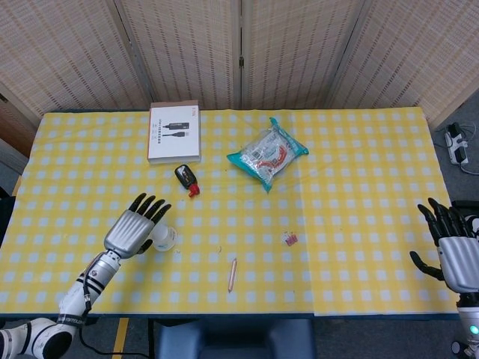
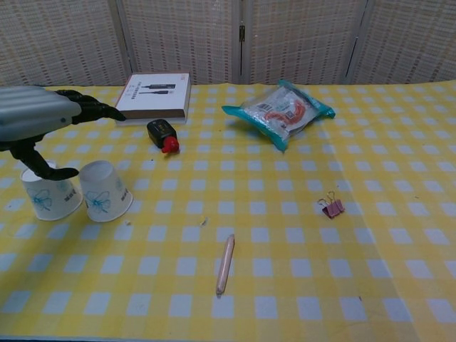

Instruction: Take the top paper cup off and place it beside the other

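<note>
Two white paper cups with blue prints stand mouth-down side by side on the yellow checked table, one (image 2: 50, 197) at the far left and the other (image 2: 105, 192) just right of it. My left hand (image 2: 34, 118) hovers over them, its fingers stretched out and holding nothing; its thumb hangs near the left cup's top. In the head view the left hand (image 1: 136, 228) hides one cup, and only part of the right cup (image 1: 165, 237) shows. My right hand (image 1: 453, 253) is open at the table's right edge.
A white box (image 1: 174, 132), a black bottle with a red cap and a teal snack bag (image 1: 267, 154) lie at the back. A pencil (image 2: 225, 264) and a pink binder clip (image 2: 331, 207) lie towards the front.
</note>
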`<action>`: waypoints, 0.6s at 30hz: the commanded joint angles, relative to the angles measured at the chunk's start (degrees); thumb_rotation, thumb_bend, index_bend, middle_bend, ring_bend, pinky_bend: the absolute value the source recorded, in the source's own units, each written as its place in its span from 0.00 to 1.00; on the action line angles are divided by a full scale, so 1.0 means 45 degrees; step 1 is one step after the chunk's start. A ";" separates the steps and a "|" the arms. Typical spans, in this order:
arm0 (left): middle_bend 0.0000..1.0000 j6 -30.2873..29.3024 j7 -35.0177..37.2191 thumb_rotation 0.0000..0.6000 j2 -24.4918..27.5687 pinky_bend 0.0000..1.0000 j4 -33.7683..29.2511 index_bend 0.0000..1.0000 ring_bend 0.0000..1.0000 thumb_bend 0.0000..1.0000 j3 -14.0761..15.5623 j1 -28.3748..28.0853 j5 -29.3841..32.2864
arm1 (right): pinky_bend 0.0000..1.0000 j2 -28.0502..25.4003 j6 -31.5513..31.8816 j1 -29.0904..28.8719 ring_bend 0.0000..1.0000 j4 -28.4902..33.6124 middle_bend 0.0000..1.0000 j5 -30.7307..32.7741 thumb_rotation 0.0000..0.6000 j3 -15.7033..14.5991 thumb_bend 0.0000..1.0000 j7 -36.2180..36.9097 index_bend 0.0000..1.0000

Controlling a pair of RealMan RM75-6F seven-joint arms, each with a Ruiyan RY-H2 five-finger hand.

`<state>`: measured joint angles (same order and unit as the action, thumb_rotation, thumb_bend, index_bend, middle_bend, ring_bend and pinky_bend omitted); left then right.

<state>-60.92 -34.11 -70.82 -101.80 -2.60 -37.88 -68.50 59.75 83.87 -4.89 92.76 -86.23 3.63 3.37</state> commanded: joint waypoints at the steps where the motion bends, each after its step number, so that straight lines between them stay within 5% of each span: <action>1: 0.10 -0.0935 0.1015 1.00 0.0592 0.00 -0.0300 0.08 0.02 0.37 -0.0219 0.0639 -0.0228 | 0.00 -0.0026 -0.0052 -0.0024 0.01 -0.0036 0.00 -0.0026 1.00 -0.0021 0.32 0.0015 0.00; 18: 0.13 -0.5819 0.5795 1.00 0.0935 0.00 0.1889 0.17 0.09 0.37 0.0218 0.4877 -0.1518 | 0.00 0.0356 -0.0001 -0.0076 0.03 -0.0697 0.00 -0.0492 1.00 -0.0197 0.32 0.0868 0.00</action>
